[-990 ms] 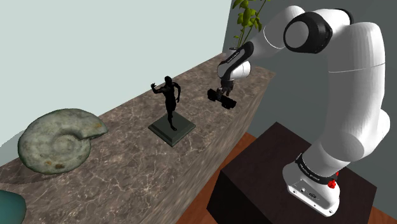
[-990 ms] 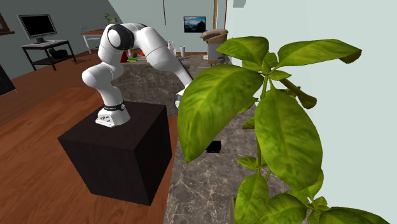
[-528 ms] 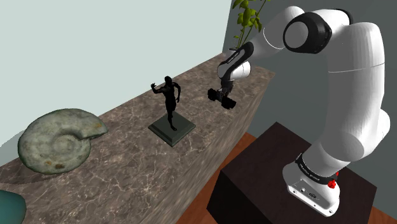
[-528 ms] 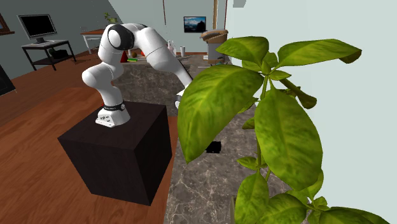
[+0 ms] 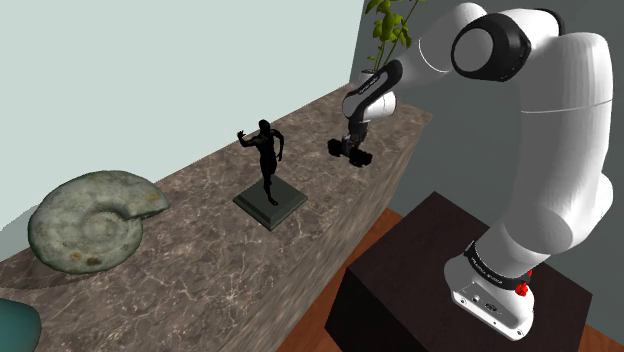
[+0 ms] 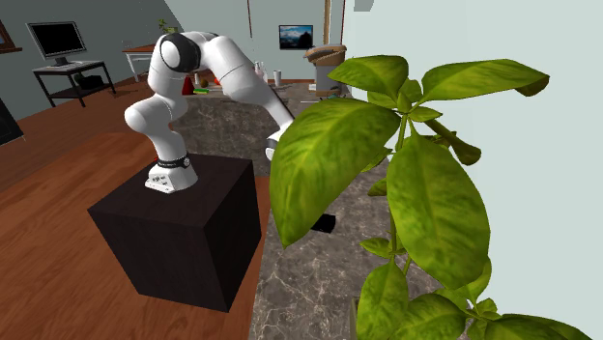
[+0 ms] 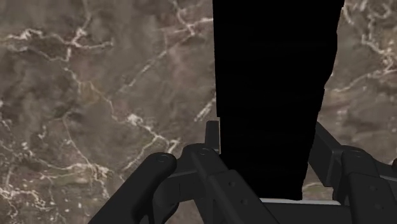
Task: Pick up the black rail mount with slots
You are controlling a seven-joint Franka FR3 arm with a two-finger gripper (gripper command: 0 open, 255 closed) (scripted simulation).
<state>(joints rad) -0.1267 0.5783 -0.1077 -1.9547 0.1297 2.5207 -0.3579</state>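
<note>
Slight lift, upper arm swings over

The gripper (image 5: pixel 350 151), clasping the black rail mount (image 7: pixel 273 95), now sits a touch higher over the marble counter (image 5: pixel 200 230). The arm's shoulder and elbow lean further toward the shoulder view's right.

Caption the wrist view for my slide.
Black rail mount clasped in the hand, above a brown, white-veined countertop.

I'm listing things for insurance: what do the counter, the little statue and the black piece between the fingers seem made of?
The counter: brown stone, likely marble, by its pale veins. The statue: near-black, perhaps bronze, on a grey-green base. The black rail mount: flat featureless black, so its material is open.
</note>
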